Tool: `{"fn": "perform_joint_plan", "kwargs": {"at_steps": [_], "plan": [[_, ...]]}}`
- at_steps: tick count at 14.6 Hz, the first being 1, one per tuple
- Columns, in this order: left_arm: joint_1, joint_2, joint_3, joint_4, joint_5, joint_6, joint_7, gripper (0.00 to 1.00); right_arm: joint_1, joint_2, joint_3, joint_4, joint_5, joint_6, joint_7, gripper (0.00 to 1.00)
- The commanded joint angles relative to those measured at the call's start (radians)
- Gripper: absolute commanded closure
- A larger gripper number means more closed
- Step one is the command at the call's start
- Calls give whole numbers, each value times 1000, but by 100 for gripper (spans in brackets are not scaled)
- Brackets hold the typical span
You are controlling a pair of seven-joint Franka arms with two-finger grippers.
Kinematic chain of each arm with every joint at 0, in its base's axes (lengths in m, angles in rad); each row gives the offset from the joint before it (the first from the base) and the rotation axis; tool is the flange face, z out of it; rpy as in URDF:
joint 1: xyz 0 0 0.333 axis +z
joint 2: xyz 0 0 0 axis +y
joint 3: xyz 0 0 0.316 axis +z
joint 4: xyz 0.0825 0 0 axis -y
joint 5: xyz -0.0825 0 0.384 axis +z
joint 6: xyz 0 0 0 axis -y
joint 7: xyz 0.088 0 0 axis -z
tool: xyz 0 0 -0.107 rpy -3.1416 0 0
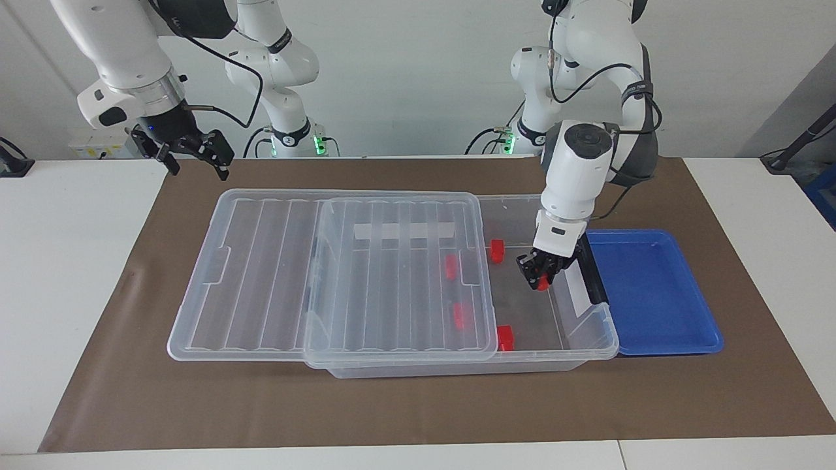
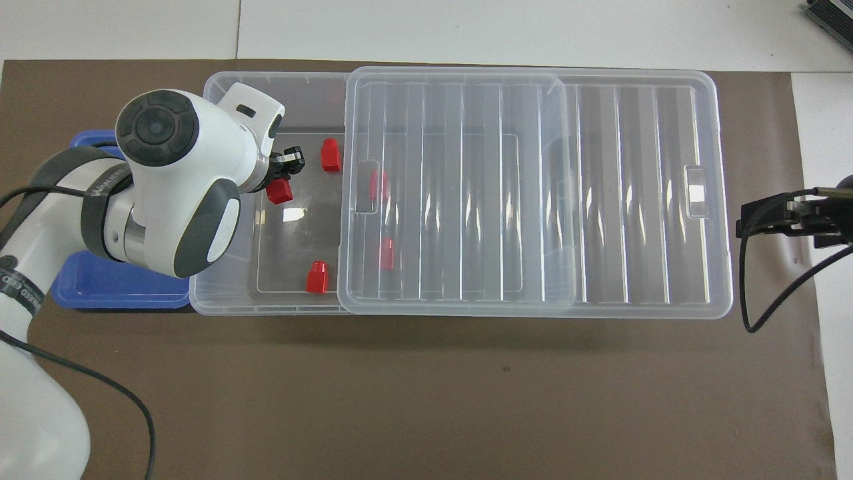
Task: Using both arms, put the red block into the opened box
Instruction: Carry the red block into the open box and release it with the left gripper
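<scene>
Inside the uncovered end of the box (image 1: 591, 339), the left gripper (image 1: 539, 274) pinches the red block (image 1: 542, 282) (low, above the box floor). The right gripper (image 1: 192, 153), fingers spread, waits over the mat's edge near the box lid (image 1: 261, 267).
</scene>
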Motion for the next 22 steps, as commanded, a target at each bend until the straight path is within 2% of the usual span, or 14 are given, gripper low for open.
{"fn": "perform_joint_plan", "kwargs": {"at_steps": [1, 4, 8, 13, 14, 15, 16, 17, 18, 20, 22], "plan": [[-45, 64, 21, -17, 72, 96, -84, 86, -8, -2, 1, 3, 23, -9, 4, 0], [-32, 65, 22, -66, 75, 150, -84, 86, -18, -5, 0, -6, 24, 6, 2, 0], [-24, 71, 27, -157, 81, 284, -86, 86, -21, -10, 0, -23, 24, 32, -1, 0], [-22, 81, 27, -160, 83, 285, -86, 85, -18, -22, 0, -58, 24, 57, -7, 1], [-22, 81, 27, -158, 84, 285, -86, 74, -19, -22, 0, -62, 26, 57, -25, 47], [-24, 81, 27, -157, 84, 285, -86, 60, -22, -22, -3, -62, 52, 55, -61, 99], [-24, 81, 27, -154, 83, 281, -87, 53, -31, -22, -4, -63, 58, 57, -75, 100], [-24, 81, 27, -152, 83, 281, -87, 30, -44, -20, -4, -63, 59, 57, -84, 100], [-24, 81, 27, -151, 83, 278, -89, 24, -53, -19, -6, -66, 61, 60, -111, 100], [-24, 81, 28, -151, 83, 272, -90, 21, -73, -19, -6, -72, 61, 93, -154, 100], [-33, 81, 36, -146, 83, 255, -90, 13, -88, -13, -6, -78, 61, 110, -167, 100]]}}
